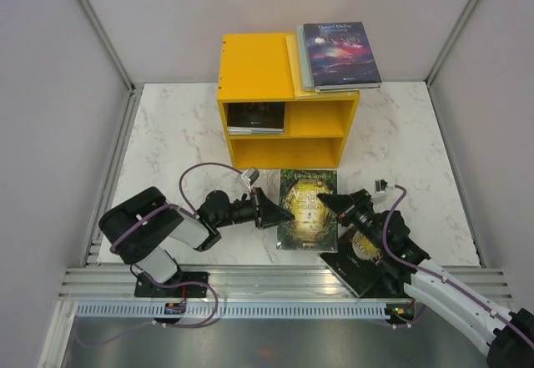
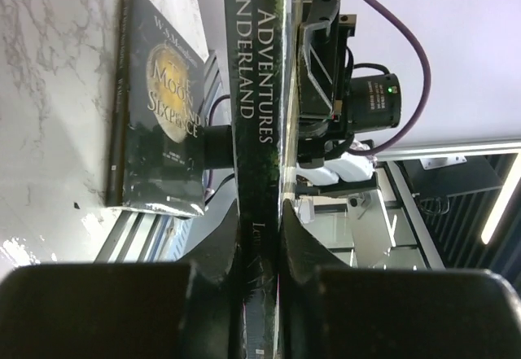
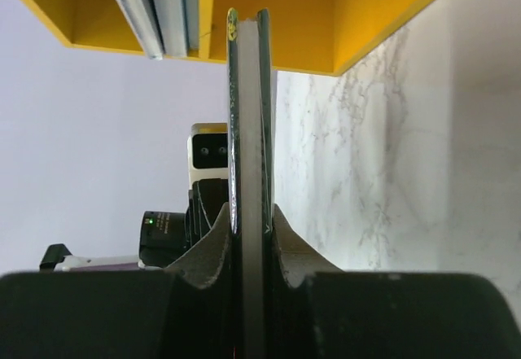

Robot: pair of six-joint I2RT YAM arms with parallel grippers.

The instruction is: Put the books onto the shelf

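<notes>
A green-covered book (image 1: 307, 209) lies level in front of the shelf, held from both sides. My left gripper (image 1: 275, 211) is shut on its spine edge (image 2: 256, 115), and the spine fills the gap at the left gripper (image 2: 259, 253). My right gripper (image 1: 327, 204) is shut on the opposite edge (image 3: 248, 115), its fingers pinching it at the right gripper (image 3: 251, 229). The yellow shelf (image 1: 250, 72) stands behind, its open front showing in the right wrist view. Stacked books (image 1: 340, 55) rest on its top. One dark book (image 1: 256, 118) lies in the upper compartment.
Another dark book with a moon cover (image 1: 363, 259) lies at the near edge under the right arm, also seen flat on the marble as the moon book (image 2: 163, 107). Several thin books (image 3: 159, 1) show inside the shelf. White walls enclose the table on three sides.
</notes>
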